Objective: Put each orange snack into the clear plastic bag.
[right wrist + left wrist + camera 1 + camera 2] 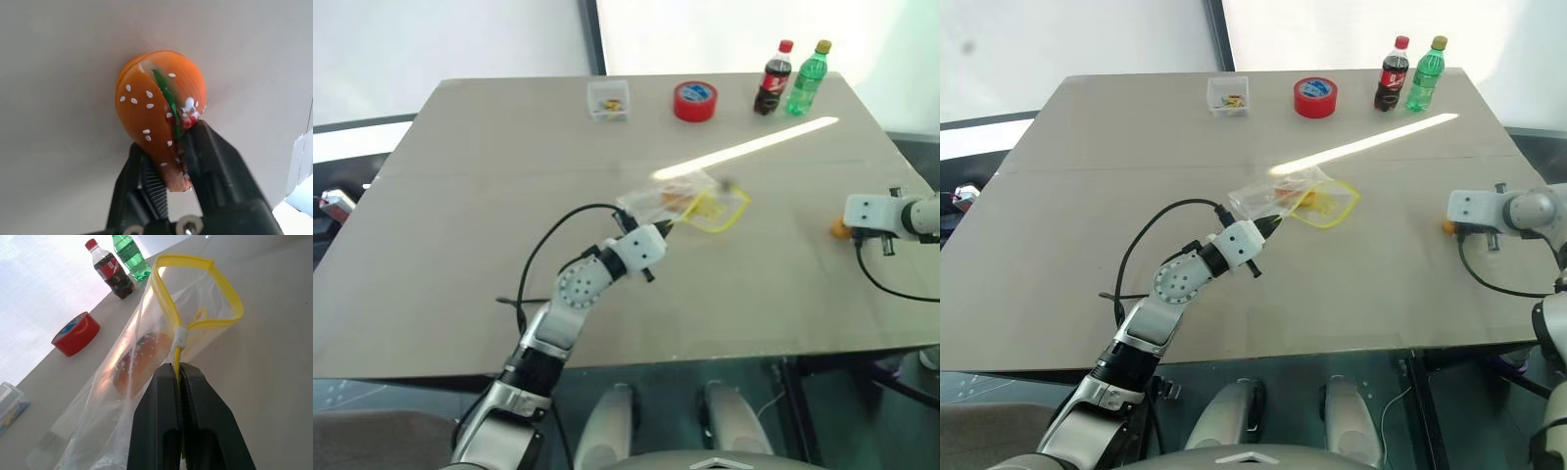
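The clear plastic bag (693, 202) is held up over the middle of the table, its yellow-edged mouth (198, 289) gaping. My left gripper (179, 369) is shut on the bag's yellow strip. One orange snack (142, 357) lies inside the bag. At the right side of the table, a second orange snack (156, 93), a speckled bun with green and red filling, sits on the tabletop. My right gripper (168, 139) is closing on this snack's near end. From the head views that snack (840, 230) peeks out beside the white right wrist.
Along the far edge stand a small clear box (609, 99), a red tape roll (695, 101), a cola bottle (773, 78) and a green bottle (807, 78). A bright sunlit streak (754, 147) crosses the tan table (460, 245).
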Motion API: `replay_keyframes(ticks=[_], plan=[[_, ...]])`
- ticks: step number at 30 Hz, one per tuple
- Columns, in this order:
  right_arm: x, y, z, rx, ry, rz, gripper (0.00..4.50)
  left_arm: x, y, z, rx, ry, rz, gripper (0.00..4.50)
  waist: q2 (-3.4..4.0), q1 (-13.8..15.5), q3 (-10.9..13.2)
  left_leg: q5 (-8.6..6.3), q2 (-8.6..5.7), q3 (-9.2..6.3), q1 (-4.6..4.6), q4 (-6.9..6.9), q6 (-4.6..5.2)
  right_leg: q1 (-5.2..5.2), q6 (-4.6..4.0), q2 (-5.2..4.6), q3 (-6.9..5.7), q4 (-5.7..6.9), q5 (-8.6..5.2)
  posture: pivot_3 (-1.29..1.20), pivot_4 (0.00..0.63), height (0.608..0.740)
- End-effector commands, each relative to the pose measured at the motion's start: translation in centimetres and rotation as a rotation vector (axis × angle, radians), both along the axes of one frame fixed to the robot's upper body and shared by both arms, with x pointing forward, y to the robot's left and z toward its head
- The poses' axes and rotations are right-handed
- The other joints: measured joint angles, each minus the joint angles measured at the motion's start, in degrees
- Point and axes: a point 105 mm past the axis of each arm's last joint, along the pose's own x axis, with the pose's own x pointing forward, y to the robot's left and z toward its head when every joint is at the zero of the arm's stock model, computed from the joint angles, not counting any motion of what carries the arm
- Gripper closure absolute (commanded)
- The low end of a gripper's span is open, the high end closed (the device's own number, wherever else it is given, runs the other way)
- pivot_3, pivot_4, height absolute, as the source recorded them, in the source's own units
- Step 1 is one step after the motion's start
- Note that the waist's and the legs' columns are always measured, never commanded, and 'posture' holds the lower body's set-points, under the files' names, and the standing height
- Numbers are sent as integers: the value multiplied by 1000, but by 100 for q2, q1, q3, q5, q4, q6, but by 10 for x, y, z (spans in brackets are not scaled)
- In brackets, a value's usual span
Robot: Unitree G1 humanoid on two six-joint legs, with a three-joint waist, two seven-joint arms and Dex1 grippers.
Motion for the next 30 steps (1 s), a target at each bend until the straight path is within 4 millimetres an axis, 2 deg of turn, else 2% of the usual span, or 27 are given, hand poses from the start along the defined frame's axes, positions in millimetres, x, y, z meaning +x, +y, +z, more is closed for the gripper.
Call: replay_keyframes(ticks=[1, 4, 6, 8, 12, 17, 25, 27, 30], plan=[[15, 26, 23, 235, -75, -16, 4486, -3, -1, 13, -17, -51, -5, 4500, 0, -13, 0, 0, 0, 1, 1, 0, 0, 0, 0, 0, 2, 1, 0, 0, 150, 740], [20, 56, 35, 576, -2, -57, 4486, -3, -1, 12, -16, -48, -9, 4500, 0, -85, 1, 0, 4, 5, 4, 0, 0, 2, 0, 4, 7, 4, 1, 0, 150, 740], [14, 79, 37, 781, 140, -52, 4486, -3, -3, 11, -16, -44, -18, 4500, 1, -80, 1, 0, 4, -1, 1, 0, 0, 1, 0, 5, 5, 8, 1, 0, 150, 740], [4, 96, 34, 842, 206, 21, 4486, -3, -5, 11, -15, -43, -29, 4500, 3, -21, 0, 0, 1, -11, -4, 3, 0, 1, 0, 3, -4, 9, 2, 0, 150, 740], [1, 123, 31, 696, 13, 205, 4486, -1, -7, 12, -13, -44, -39, 4500, 5, 98, -1, -1, -5, -41, -16, 3, 1, 4, 0, -4, -35, 5, 1, 0, 150, 740], [-17, 153, 27, 759, 32, 289, 4486, 1, -8, 15, -7, -50, -51, 4500, 6, 134, 0, -1, -14, -38, -15, 4, 1, 3, 1, -10, -31, 6, 1, 0, 150, 740], [-36, 169, 51, 754, 54, 364, 4486, -1, -9, 14, 4, -46, -67, 4500, 5, 168, 0, 0, -12, -40, -15, 5, 1, 3, 1, -7, -35, 6, 1, 0, 150, 740], [-36, 177, 62, 772, 18, 384, 4486, 0, -9, 14, 6, -46, -68, 4500, 5, 169, 0, 0, -12, -42, -15, 5, 1, 4, 1, -7, -36, 6, 1, 0, 150, 740], [-33, 181, 64, 687, -60, 434, 4486, 0, -11, 15, 5, -48, -71, 4500, 5, 166, 0, 0, -11, -41, -13, 5, 1, 4, 1, -7, -37, 6, 1, 0, 150, 740]])
